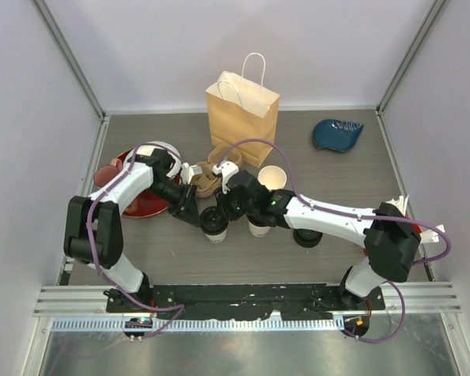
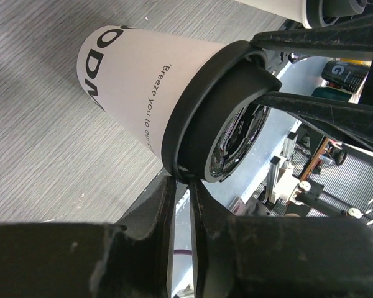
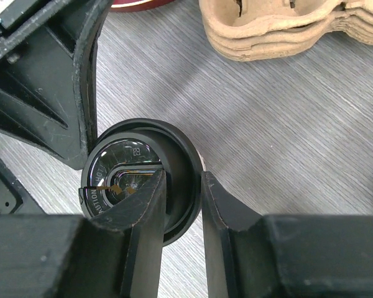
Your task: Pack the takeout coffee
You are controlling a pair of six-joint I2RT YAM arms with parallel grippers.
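Honestly a lot is blocked here. The second white cup (image 1: 258, 228) sits mostly under the right arm, so I can't tell if it's lidded. The left gripper (image 2: 183, 186) has its jaws nearly together right at the rim of the lid (image 3: 174, 143), pinching or not, no idea. The right gripper (image 3: 181, 180) is clamped on that lid's edge. The lidded cup (image 1: 215, 223) stands upright on the grey wood-grain table (image 1: 337, 188), between both grippers. White walls (image 1: 180, 47) all round. Behind it are a cardboard carrier (image 1: 206, 178), a brown paper bag (image 1: 243, 113), an open cup (image 1: 272, 178), a red plate (image 1: 145, 205) and a blue dish (image 1: 337, 133).
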